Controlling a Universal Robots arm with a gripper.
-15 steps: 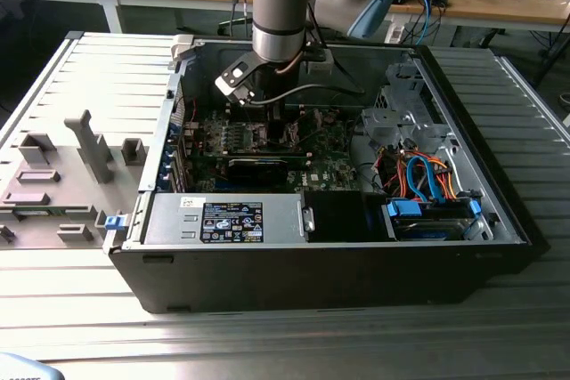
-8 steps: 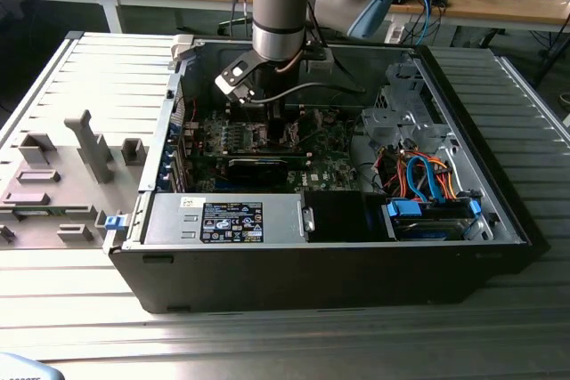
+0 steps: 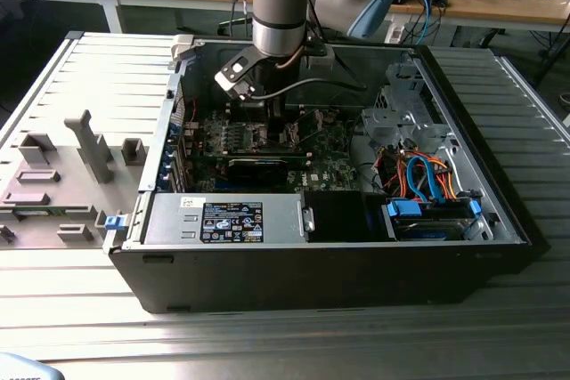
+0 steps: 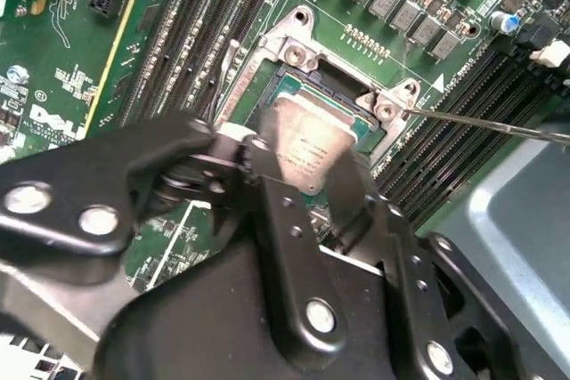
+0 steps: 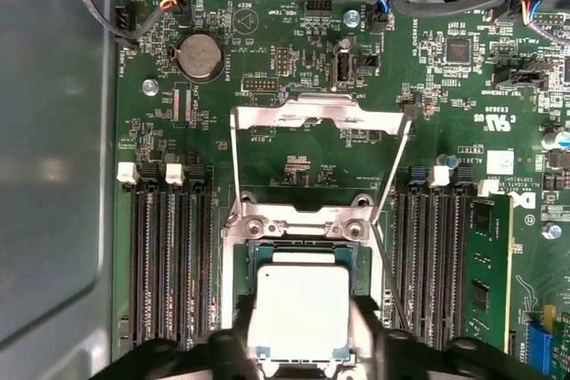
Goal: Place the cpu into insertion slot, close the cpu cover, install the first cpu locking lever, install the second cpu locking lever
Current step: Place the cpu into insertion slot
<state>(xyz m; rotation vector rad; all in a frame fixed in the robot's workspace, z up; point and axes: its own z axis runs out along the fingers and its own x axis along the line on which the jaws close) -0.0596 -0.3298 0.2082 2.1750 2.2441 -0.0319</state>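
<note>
The claw [image 5: 301, 349] holds nothing; the cpu [image 5: 298, 304] lies metal top up in the insertion slot [image 5: 298, 251].

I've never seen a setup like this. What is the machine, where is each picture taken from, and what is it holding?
It is one robot arm reaching into an open computer case that lies on a ribbed metal table. The exterior view looks on from outside; both wrist views come from cameras riding on the arm. There, its gripper holds nothing; the cpu, a silver square chip, lies in the insertion slot. The cpu cover stands flipped open.
</note>
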